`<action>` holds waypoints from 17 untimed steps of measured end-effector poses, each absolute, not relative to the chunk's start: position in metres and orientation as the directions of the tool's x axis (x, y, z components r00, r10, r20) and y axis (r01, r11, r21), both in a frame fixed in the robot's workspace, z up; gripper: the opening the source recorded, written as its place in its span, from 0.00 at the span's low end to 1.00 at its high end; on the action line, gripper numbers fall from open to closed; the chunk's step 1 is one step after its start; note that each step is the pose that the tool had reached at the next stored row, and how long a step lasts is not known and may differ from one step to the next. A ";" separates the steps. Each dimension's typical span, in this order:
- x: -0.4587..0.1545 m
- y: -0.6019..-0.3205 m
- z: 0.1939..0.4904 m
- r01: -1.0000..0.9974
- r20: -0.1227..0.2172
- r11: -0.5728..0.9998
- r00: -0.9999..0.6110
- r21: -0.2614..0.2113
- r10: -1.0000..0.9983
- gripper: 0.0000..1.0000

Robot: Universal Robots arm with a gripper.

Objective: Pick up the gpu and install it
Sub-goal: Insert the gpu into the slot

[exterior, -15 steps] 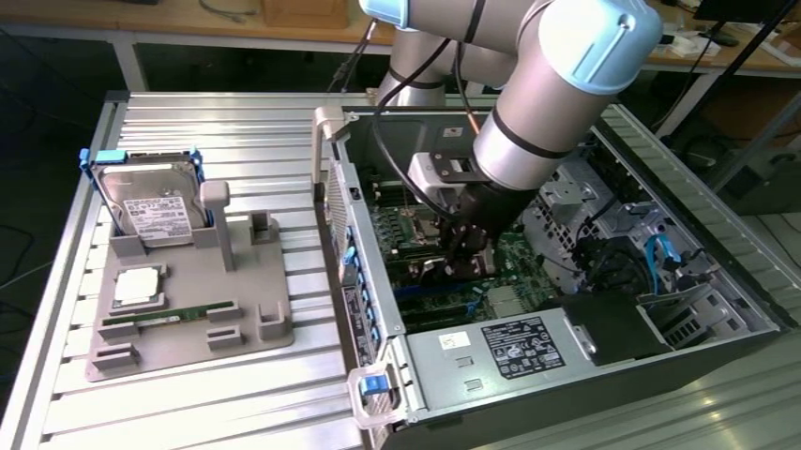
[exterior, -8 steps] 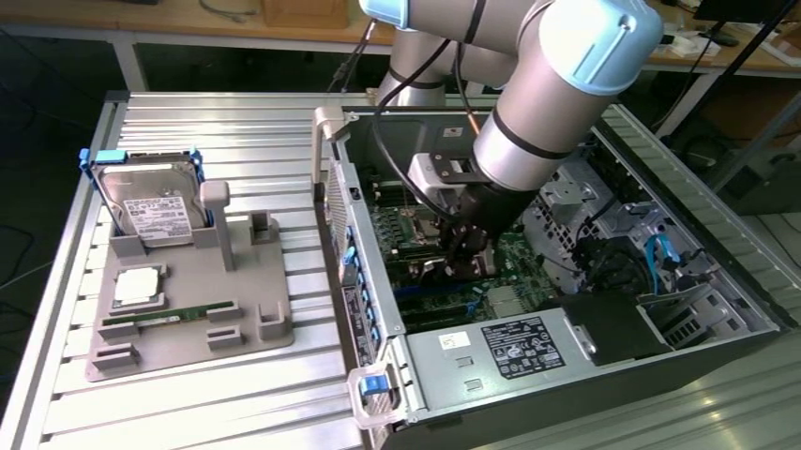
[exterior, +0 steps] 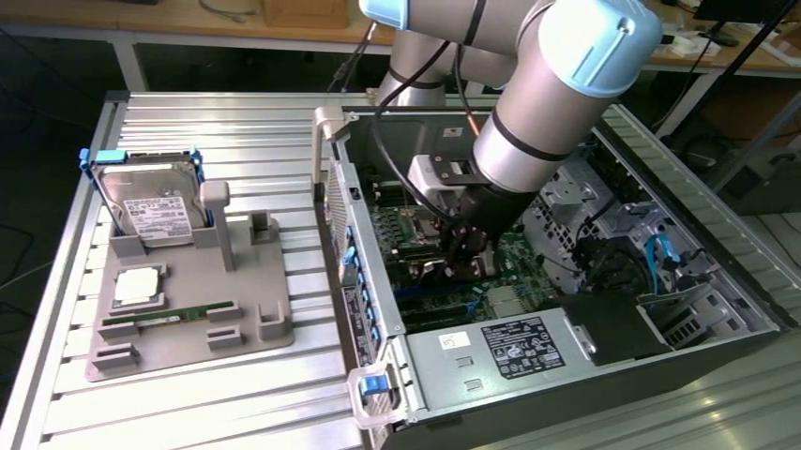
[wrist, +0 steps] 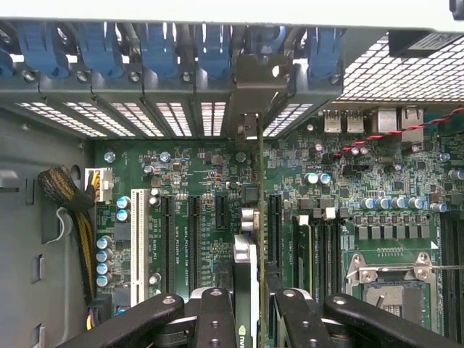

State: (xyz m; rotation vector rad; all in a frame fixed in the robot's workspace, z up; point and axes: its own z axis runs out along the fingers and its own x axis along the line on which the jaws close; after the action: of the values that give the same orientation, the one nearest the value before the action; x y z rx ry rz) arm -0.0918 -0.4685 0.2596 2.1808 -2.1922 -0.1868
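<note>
Silver-grey arm [exterior: 538,122] with pale blue joint caps, black cables, black tool [exterior: 474,246].

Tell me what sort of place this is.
Probably a robotics lab's PC-assembly bench: a robot arm holds a gpu inside an open computer case on a slatted aluminium table, beside a grey fixture holding a hard drive.

A silver hard drive [exterior: 150,208] stands upright on a grey tray [exterior: 175,358]; a green memory stick [exterior: 169,317] lies flat on it
</note>
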 end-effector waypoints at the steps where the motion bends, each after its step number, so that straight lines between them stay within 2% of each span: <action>1: -0.092 -0.469 0.259 -0.993 -0.054 0.002 -0.008 0.116 -0.999 0.27; 17: -0.092 -0.469 0.253 -0.993 -0.053 0.002 -0.008 0.116 -0.999 0.27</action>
State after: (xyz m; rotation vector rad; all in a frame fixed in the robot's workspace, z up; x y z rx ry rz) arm -0.0919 -0.4686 0.2530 2.1805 -2.1920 -0.1864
